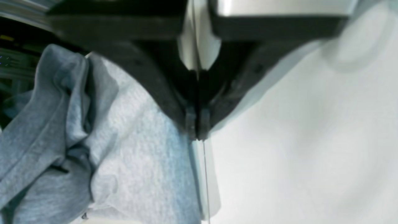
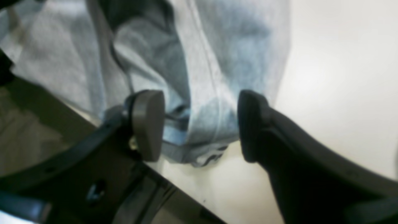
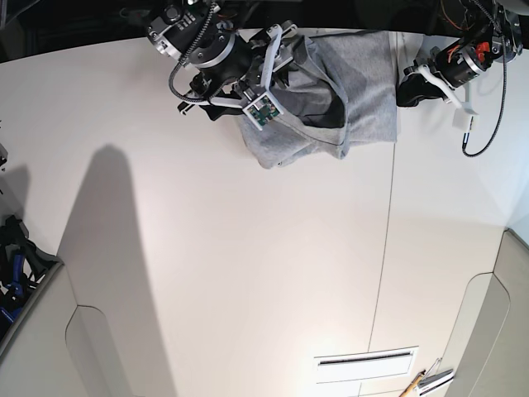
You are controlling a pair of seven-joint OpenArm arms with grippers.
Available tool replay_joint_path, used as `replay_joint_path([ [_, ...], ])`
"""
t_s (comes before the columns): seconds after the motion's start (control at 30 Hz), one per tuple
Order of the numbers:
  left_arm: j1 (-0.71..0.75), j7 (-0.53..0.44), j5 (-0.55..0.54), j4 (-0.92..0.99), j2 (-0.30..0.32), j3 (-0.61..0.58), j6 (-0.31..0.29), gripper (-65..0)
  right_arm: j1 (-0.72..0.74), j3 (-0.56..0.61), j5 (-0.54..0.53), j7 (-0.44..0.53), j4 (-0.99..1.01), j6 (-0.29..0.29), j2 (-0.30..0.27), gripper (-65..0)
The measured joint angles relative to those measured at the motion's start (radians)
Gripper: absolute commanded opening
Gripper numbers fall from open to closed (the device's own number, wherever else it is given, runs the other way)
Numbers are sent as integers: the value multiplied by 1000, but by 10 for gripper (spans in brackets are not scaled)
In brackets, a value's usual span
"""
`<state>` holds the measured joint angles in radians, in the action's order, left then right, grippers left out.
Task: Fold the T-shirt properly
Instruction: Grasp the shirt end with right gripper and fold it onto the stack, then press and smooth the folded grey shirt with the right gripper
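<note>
The shirt (image 3: pixel 331 95) lay bunched at the table's (image 3: pixel 248 273) far edge, folding barely begun, right gripper (image 2: pixel 200 124) gaping wide around a hem, left gripper (image 1: pixel 196 129) clamped shut beside it, empty.

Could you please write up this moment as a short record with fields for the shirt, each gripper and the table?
garment: T-shirt, grey, bunched and creased at the table's far edge
left gripper: shut, at the shirt's edge; grip on the cloth cannot be told
right gripper: open, a hemmed fold of the shirt between its tips
surface: white table, a seam running down it
</note>
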<state>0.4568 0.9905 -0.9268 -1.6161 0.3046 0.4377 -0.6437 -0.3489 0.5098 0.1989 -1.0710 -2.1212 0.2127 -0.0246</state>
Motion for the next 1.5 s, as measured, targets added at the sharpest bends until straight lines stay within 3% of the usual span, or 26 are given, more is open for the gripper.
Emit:
replay_joint_path([
  [0.23, 0, 0, 0, 0, 0, 0, 0, -650, 37, 0, 12, 8, 108, -30, 0, -286],
  [0.3, 0, 0, 0, 0, 0, 0, 0, -650, 53, 0, 8, 10, 108, -30, 0, -393],
  [0.4, 0, 0, 0, 0, 0, 0, 0, -650, 77, 0, -48, 12, 108, -32, 0, -650],
  [0.47, 0, 0, 0, 0, 0, 0, 0, -650, 92, 0, -101, 14, 108, -33, 1, -650],
  [0.7, 0, 0, -1, 0, 0, 0, 0, -650, 150, 0, -323, 79, 108, 88, 8, -650],
  [0.87, 0, 0, -1, 0, 0, 0, 0, -650, 166, 0, -364, 83, 108, 105, 51, -650],
  [0.9, 0, 0, -1, 0, 0, 0, 0, -650, 166, 0, -364, 84, 108, 105, 58, -596],
  [0.97, 0, 0, -1, 0, 0, 0, 0, -650, 166, 0, -367, 87, 108, 106, 61, -408],
  [1.0, 0, 0, -2, 0, 0, 0, 0, -650, 166, 0, -368, 86, 108, 106, 61, -346],
  [1.03, 0, 0, -1, 0, 0, 0, 0, -650, 166, 0, -367, 86, 108, 105, 61, -319],
  [1.17, 0, 0, -3, 0, 0, 0, 0, -650, 166, 0, -474, 82, 108, 114, 61, -318],
  [1.27, 0, 3, -10, 0, 0, 0, 1, -650, 166, 34, -542, 80, 108, 185, 61, -318],
  [1.33, 0, 3, -10, 0, 0, 0, 1, -650, 166, 85, -517, 80, 111, 190, 61, -318],
  [1.4, 0, 3, -10, 0, 0, 0, 1, -650, 166, 130, -399, 96, 131, 198, 61, -318],
  [1.5, 0, 3, -13, 0, 0, 0, 1, -650, 171, 154, -284, 127, 196, 165, 58, -318],
])
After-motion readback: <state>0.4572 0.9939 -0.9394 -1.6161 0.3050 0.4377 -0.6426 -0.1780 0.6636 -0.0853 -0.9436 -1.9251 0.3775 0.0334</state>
